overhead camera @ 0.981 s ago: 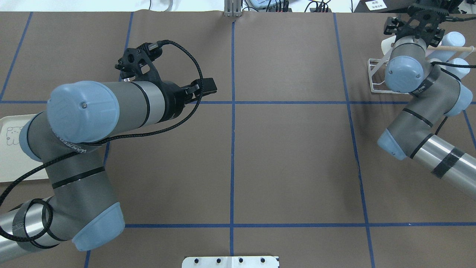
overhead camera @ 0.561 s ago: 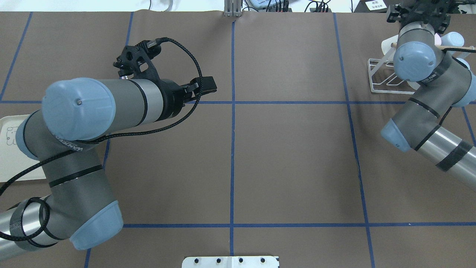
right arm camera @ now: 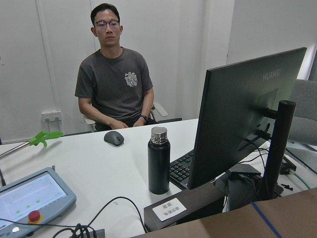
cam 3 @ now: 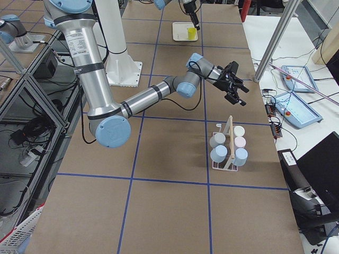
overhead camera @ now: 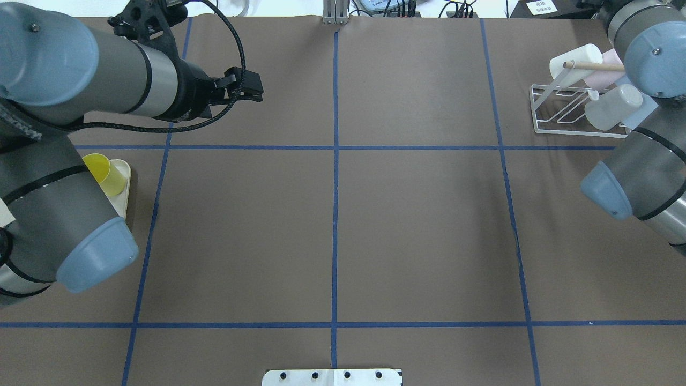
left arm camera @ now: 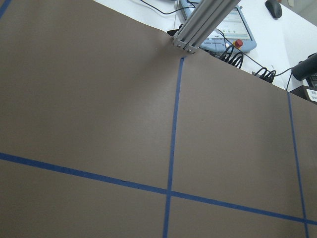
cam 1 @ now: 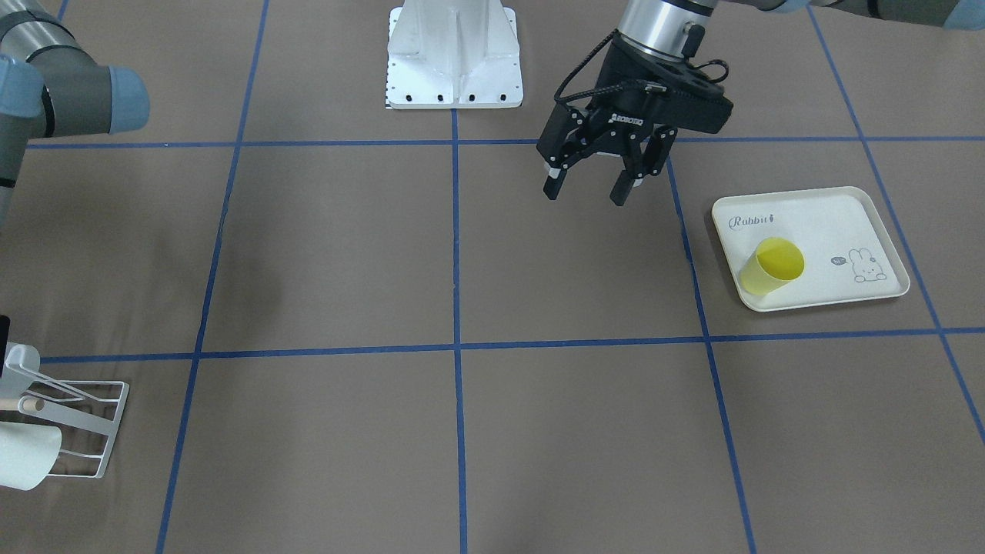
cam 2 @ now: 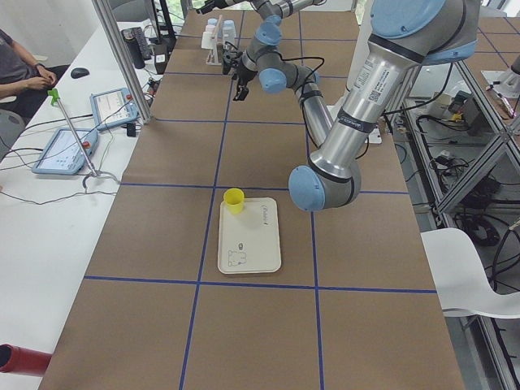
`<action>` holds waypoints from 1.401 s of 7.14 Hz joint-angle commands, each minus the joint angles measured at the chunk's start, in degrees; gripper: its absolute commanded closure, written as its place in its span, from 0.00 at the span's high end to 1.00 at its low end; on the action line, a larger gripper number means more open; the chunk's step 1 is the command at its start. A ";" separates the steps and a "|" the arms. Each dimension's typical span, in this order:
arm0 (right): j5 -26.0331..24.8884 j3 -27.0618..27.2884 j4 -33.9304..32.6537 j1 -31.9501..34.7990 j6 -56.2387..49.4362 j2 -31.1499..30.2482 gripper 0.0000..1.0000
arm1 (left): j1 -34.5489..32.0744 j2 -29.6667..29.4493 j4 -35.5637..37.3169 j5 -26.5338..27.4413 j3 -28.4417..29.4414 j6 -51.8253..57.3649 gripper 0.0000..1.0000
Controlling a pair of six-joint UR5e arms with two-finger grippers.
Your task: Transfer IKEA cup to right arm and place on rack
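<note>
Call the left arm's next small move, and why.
Probably swing the left gripper over toward the yellow cup on the tray: its jaws are open and empty, it hangs off to the tray's side, and the cup is untouched.

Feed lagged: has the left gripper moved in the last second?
Yes. The left gripper sat near the blue cross line; now it is farther from it, and further left.

The left arm is reaching forward with its wrist tilted steeply down, and the left gripper is hanging in the air, jaws spread wide with nothing between them. The right arm is stretching outward and holding the right gripper raised; its jaw state is not showing clearly.
</note>
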 commanded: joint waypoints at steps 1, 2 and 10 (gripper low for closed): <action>10.00 7.54 -3.86 -0.16 5.59 -0.98 0.99 | -6.31 0.07 12.04 -6.72 -0.25 15.66 1.00; 14.50 9.65 -3.86 -1.20 10.07 -0.90 0.99 | -8.60 0.15 15.58 -9.01 0.10 21.23 1.00; 22.36 16.97 5.02 -13.25 38.94 -0.11 1.00 | -18.55 19.99 1.36 -28.17 13.51 51.17 1.00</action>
